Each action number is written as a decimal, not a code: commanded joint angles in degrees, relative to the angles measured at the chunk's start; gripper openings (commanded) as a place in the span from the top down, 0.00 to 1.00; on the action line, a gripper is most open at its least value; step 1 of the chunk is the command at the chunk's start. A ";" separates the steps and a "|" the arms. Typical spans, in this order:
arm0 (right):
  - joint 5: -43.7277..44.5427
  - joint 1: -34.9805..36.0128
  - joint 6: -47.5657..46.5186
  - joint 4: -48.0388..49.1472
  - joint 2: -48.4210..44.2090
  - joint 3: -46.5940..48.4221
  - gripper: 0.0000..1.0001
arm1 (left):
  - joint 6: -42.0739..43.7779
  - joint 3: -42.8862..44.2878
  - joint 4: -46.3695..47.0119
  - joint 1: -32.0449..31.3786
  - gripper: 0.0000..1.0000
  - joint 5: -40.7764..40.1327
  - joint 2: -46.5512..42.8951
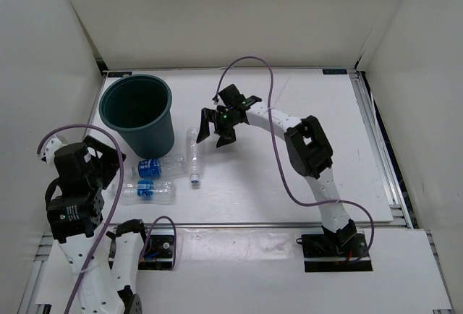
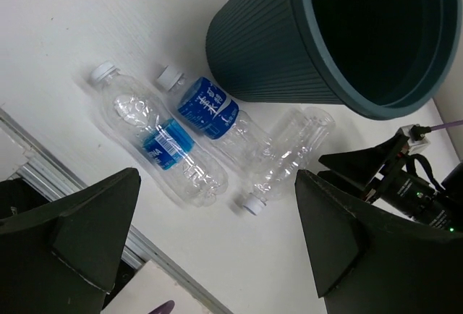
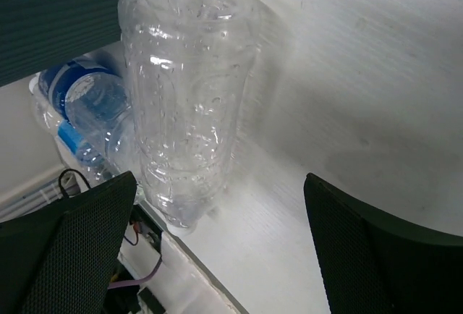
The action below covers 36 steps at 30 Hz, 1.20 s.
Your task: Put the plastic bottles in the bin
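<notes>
A flat, matt white table point(image 1: 289, 184) is seen, closed in by plain white walls point(image 1: 217, 10) and edged on the right by a metal rail point(image 1: 376, 133). The bin point(image 1: 137, 122) stands upright at the table's far left. It is round and tapering, its dark teal wall finely ribbed and its rim rolled.

Three bottles lie on their sides just beside the bin's near side, all outside it. The clear bottle point(image 1: 193, 151) is thin, crinkled, transparent plastic with a white cap. Left of it, two labelled bottles point(image 1: 158, 167) point(image 1: 148, 191) of the same clear plastic are laid side by side, with blue wraps and white caps.

The left gripper point(image 2: 217, 249) is held spread wide above the bottles, grasping nothing. The right gripper point(image 1: 217, 132) is likewise parted and empty, poised over the clear bottle's base end.
</notes>
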 commanded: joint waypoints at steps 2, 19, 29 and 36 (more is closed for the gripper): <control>-4.95 -0.37 0.71 -0.27 2.60 6.60 0.00 | -1.61 -1.30 -2.13 -0.84 0.01 -2.32 1.28; -16.62 0.77 5.81 1.40 15.70 14.79 0.29 | 0.06 -2.44 -5.83 -1.99 0.01 -8.20 2.86; -12.69 -4.93 0.80 0.87 -4.39 -0.23 0.81 | -4.07 -4.38 -6.97 -1.99 0.01 -12.17 4.00; -4.08 -5.73 6.22 9.99 -14.79 9.41 0.87 | -6.18 -4.90 -5.57 -1.99 0.01 -8.92 4.53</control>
